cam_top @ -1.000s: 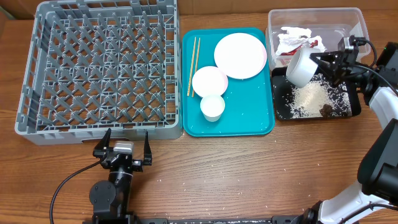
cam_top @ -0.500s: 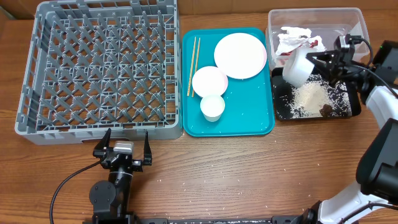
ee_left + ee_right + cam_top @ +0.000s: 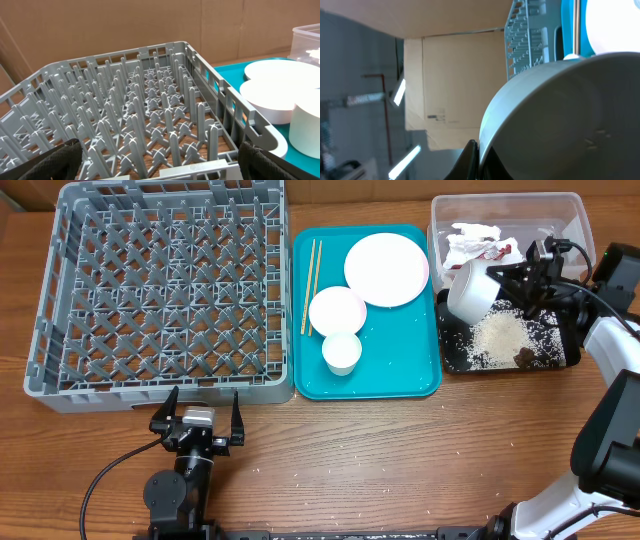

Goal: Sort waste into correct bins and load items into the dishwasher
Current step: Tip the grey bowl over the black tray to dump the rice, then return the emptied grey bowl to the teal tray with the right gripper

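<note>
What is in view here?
dish rack: 1, grey, left
teal tray: 1, centre
plate: 1, white, teal tray
chopsticks: 2, wooden, teal tray
cup: 1, white, teal tray
bowl: 1, white, teal tray
clear tub: 1, back right
wrapper with tissue: 1, red-white, tub
black tray: 1, right
rice: pile, white, black tray
brown scrap: 1, black tray
held bowl: 1, white, over black tray edge
left gripper: open, by rack
right gripper: on held bowl

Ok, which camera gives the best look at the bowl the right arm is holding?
Overhead: the whole tilted bowl shows, gripped by the right tool. The right wrist view shows only its side, very close; the left wrist view misses it.
</note>
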`<state>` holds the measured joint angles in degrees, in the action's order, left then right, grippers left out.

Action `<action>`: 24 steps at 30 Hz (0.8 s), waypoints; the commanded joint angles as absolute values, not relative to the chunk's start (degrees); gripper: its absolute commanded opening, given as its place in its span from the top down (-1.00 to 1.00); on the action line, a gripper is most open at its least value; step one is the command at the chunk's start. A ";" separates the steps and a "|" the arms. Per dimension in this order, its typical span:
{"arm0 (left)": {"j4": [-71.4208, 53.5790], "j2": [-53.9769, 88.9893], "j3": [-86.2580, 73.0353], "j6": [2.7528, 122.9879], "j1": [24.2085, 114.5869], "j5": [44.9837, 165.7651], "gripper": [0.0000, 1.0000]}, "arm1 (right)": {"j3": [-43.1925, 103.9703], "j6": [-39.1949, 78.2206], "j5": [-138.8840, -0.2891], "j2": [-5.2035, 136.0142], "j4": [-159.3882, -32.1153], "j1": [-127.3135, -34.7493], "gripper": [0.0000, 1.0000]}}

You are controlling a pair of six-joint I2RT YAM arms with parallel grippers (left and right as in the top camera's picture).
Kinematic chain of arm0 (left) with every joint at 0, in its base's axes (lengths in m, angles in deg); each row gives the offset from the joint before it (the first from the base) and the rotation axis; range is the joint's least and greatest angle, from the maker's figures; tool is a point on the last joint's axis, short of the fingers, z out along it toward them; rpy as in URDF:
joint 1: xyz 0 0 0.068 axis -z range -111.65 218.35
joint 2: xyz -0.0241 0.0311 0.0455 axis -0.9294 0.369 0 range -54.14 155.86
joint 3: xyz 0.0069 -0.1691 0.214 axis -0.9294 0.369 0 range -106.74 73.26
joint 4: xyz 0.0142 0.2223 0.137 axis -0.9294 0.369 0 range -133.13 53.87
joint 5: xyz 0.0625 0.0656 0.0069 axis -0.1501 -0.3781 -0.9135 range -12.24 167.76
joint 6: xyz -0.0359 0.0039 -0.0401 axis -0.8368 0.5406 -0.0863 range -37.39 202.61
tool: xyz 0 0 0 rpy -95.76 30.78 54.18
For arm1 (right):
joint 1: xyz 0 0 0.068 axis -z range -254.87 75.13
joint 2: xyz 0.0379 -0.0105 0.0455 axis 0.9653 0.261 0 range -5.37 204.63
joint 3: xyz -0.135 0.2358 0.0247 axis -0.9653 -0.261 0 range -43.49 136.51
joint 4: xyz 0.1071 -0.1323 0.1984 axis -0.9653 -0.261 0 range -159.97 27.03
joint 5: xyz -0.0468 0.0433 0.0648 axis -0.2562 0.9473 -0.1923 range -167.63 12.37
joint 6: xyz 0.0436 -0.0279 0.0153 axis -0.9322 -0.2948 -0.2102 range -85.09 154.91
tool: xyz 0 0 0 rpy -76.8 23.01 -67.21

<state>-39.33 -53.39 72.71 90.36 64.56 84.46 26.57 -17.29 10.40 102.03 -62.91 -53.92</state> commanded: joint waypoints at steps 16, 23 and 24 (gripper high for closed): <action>-39.33 -53.89 72.99 91.40 64.21 84.85 -1.00 | 26.97 -13.10 0.69 99.10 -57.88 -72.30 0.92; -39.33 -53.89 72.99 91.40 64.21 84.85 -1.00 | 27.34 2.09 -18.45 99.10 -79.94 -80.17 0.92; -39.33 -53.89 72.99 91.40 64.21 84.85 -1.00 | 27.62 4.02 -20.66 99.10 -82.85 -80.52 0.92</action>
